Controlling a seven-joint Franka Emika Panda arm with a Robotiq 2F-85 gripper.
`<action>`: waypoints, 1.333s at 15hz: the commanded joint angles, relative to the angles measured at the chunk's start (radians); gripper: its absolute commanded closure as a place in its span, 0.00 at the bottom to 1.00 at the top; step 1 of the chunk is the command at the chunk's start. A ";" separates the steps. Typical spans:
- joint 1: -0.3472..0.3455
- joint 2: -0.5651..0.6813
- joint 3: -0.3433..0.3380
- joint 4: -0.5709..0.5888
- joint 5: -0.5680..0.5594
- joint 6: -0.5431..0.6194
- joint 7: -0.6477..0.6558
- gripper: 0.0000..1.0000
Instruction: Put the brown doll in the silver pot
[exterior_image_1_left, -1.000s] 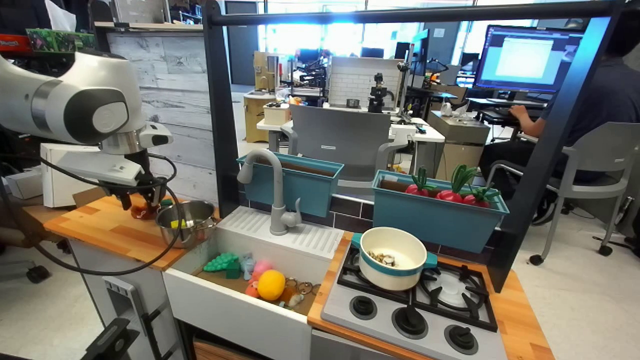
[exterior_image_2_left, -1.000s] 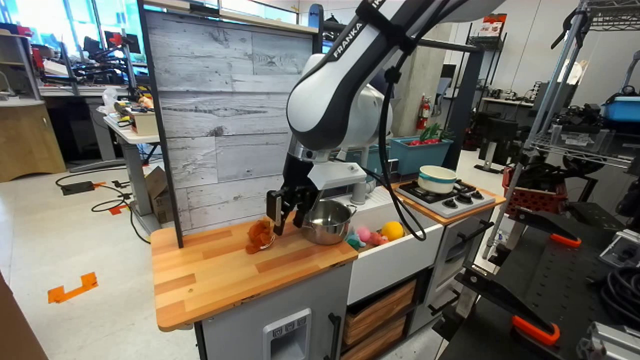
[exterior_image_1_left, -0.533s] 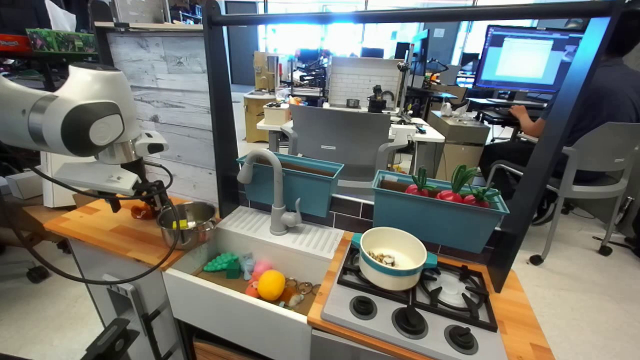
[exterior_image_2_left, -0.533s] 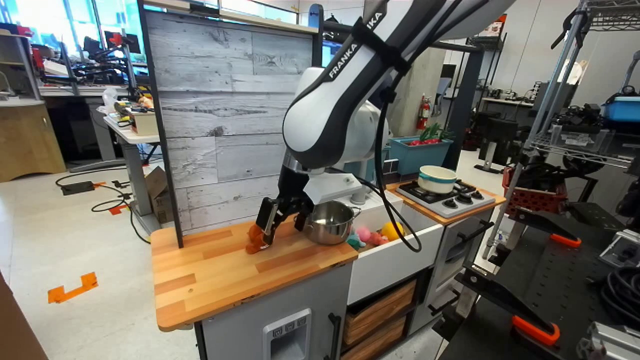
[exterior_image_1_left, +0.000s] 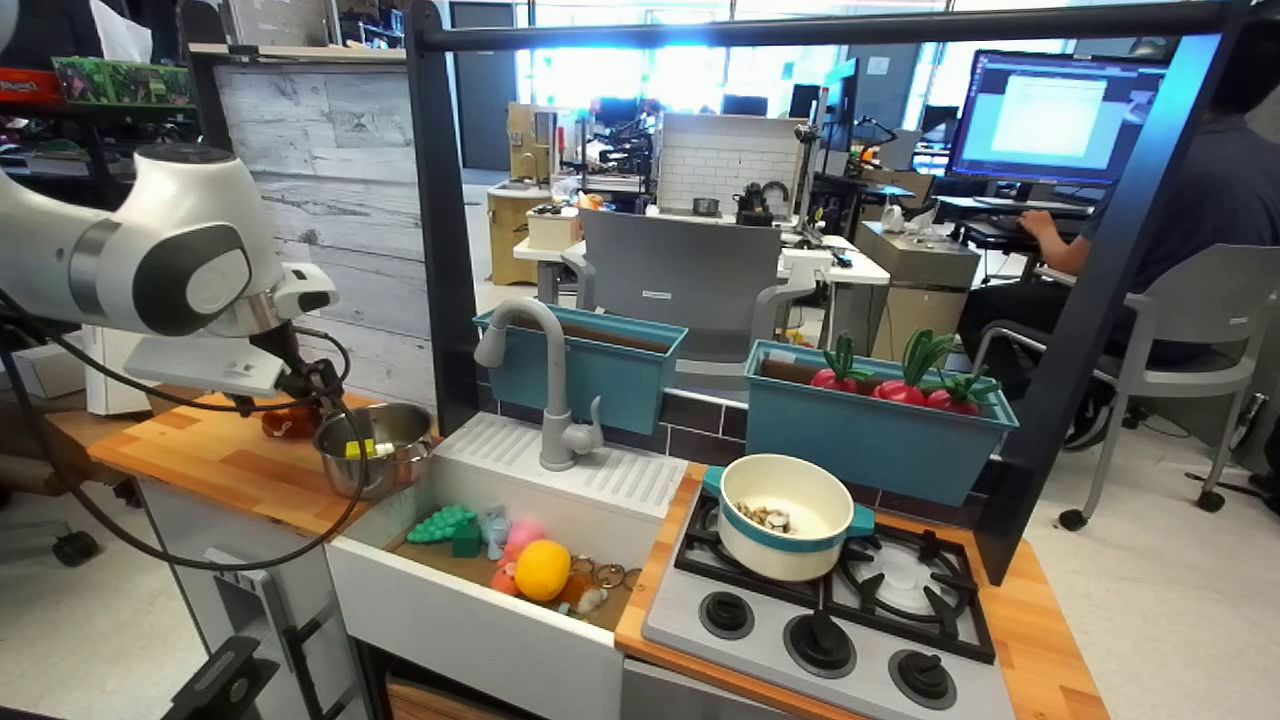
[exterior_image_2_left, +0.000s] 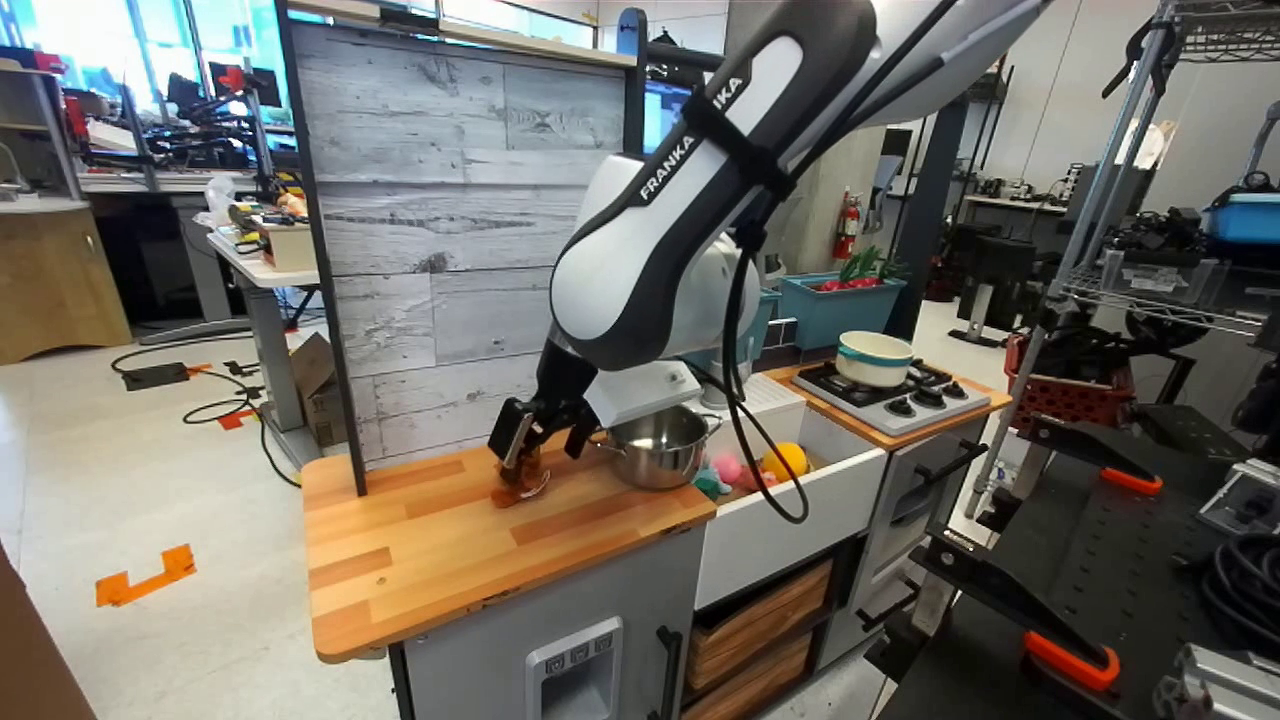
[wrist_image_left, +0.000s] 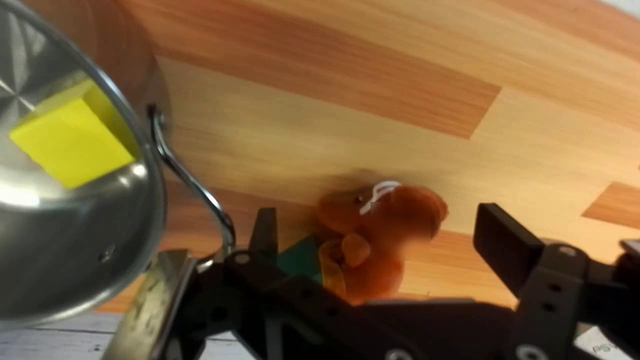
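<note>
The brown doll (wrist_image_left: 407, 210) lies on the wooden counter, a white loop on it. It also shows in both exterior views (exterior_image_1_left: 284, 424) (exterior_image_2_left: 507, 497), partly hidden by the gripper. My gripper (wrist_image_left: 375, 212) is open, its fingers on either side of the doll in the wrist view and apart from it. In both exterior views the gripper (exterior_image_1_left: 285, 408) (exterior_image_2_left: 542, 456) is low over the doll. The silver pot (wrist_image_left: 95, 260) stands beside it on the counter, also in both exterior views (exterior_image_1_left: 355, 478) (exterior_image_2_left: 655, 466). A yellow block (wrist_image_left: 72, 142) lies in the pot.
The pot's wire handle (wrist_image_left: 192, 182) sticks out close to one finger. A green object (wrist_image_left: 300, 257) lies behind the doll. A grey plank wall (exterior_image_2_left: 450, 330) backs the counter. The sink (exterior_image_1_left: 470, 630) holds toys, and a cream pot (exterior_image_1_left: 785, 555) stands on the stove.
My gripper has moved left over the doll in an exterior view, and the arm's elbow has come lower. The doll and the silver pot have stayed in place.
</note>
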 joint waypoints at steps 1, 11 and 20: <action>0.013 0.072 -0.008 0.081 -0.018 0.123 0.036 0.00; 0.006 0.087 -0.023 0.206 -0.010 -0.187 0.103 0.80; -0.028 0.009 -0.003 0.115 0.006 -0.118 0.060 0.99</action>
